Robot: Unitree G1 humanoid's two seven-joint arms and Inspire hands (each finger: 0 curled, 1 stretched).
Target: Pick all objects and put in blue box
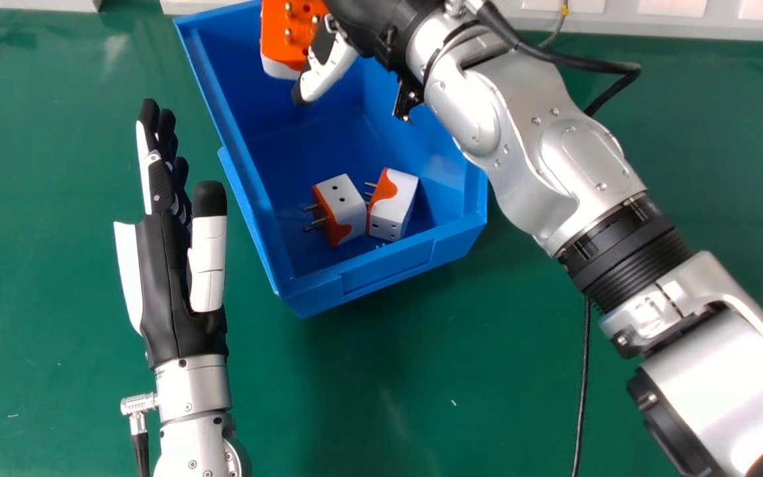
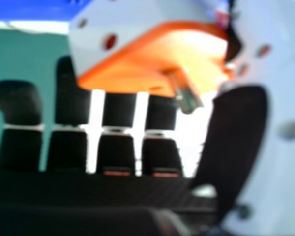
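Over the far end of the blue plastic box (image 1: 388, 265), the orange-and-white pronged plug adapter (image 1: 275, 53) hangs pinched between thumb and fingers of the black-and-white right hand (image 1: 330, 68), probably needing only lowering and release, the straight-fingered left hand (image 1: 179, 285) outside.

A robotics lab or workshop: silver robot arms (image 1: 534, 159), black cable (image 1: 582, 397), green work surface (image 1: 381, 397).
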